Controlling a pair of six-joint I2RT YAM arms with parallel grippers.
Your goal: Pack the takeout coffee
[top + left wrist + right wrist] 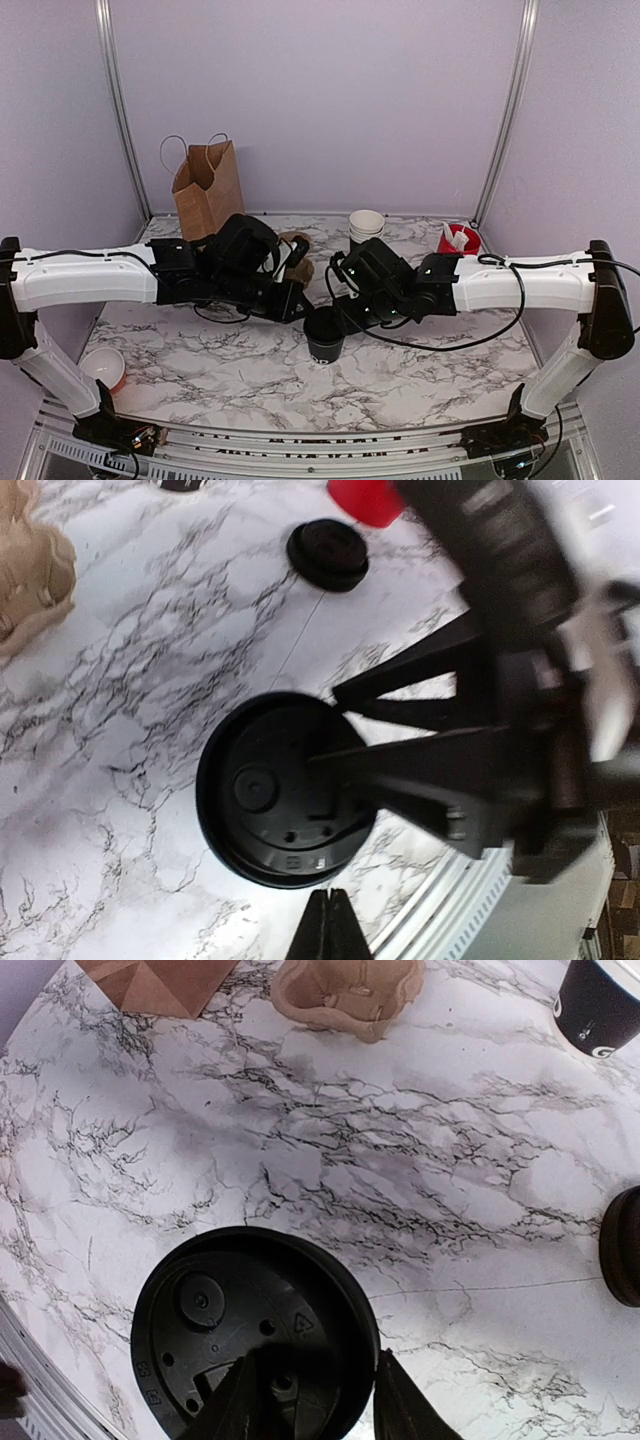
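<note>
Top external: one lidded takeout coffee (324, 334), perhaps two stacked cups (366, 226)

Right pincer (310, 1400) hides part of the coffee lid (230, 1320)

The top external view looks down and forward from above and behind the arm bases, taking in the whole marble table (420, 370). Both wrist views look steeply down from close range, and all three share the lidded takeout coffee (324, 335) (283, 790) (255, 1330).
</note>
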